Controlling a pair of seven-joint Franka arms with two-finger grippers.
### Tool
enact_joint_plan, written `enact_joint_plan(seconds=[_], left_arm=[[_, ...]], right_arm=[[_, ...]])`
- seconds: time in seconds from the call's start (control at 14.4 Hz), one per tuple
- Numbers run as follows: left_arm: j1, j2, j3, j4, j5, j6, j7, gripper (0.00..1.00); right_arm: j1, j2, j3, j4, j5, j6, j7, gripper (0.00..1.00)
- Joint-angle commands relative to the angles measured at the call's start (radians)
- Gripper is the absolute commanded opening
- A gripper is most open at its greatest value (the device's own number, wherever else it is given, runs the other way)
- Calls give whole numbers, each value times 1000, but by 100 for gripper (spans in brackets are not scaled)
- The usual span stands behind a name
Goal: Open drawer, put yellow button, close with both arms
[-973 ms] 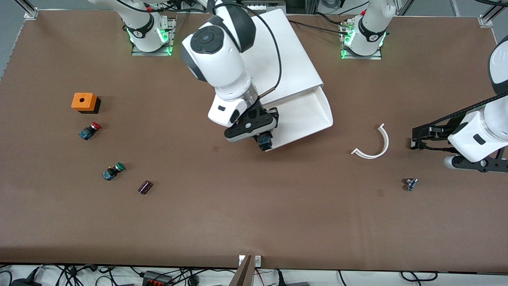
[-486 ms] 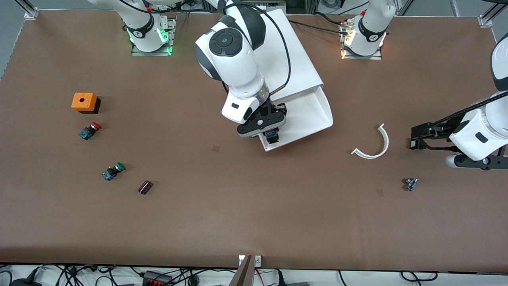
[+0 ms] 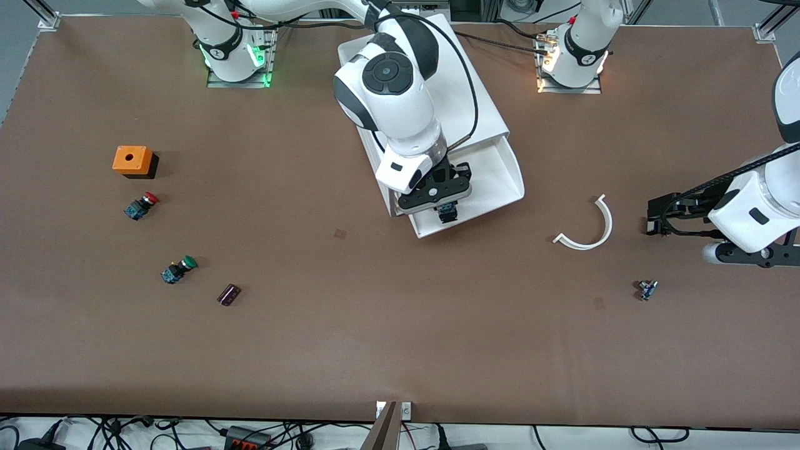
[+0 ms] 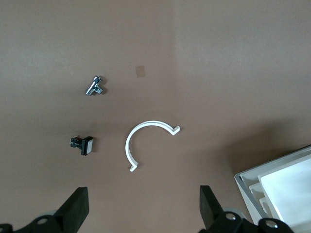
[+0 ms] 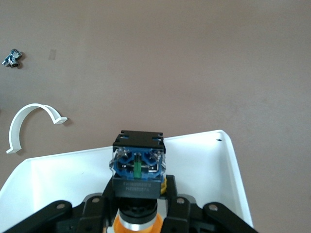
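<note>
The drawer [image 3: 494, 178] stands pulled out of the white cabinet [image 3: 437, 81] toward the front camera, a shallow white tray [image 5: 204, 165]. My right gripper [image 3: 447, 209] hangs over the drawer's front part, shut on the yellow button [image 3: 447, 214]. In the right wrist view the button's blue and black body [image 5: 138, 167] points away from the gripper [image 5: 138, 196], its orange cap toward the palm. My left gripper [image 3: 747, 257] waits over the table at the left arm's end, open with nothing between its fingers [image 4: 77, 208].
A white curved piece [image 3: 587, 226] and a small metal part [image 3: 647, 289] lie between the drawer and the left arm. Toward the right arm's end lie an orange box [image 3: 132, 160], a red button [image 3: 141, 205], a green button [image 3: 178, 270] and a dark part [image 3: 229, 294].
My right gripper has carried the yellow button from beside the drawer's front corner to over the drawer's inside. The left arm has barely moved.
</note>
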Motion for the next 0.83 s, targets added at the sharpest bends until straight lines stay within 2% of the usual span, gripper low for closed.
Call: enact_joint_plan(seconds=[0.0,0.76], left_arm=[[2,-12,-2,8,-15,-20,-12,100],[3,-12,-2,6,-15,-20,-12,100]], right_arm=[[19,31,-7,45,14,-23,14,0],[42,45,-7,45,12,-60,16,0]])
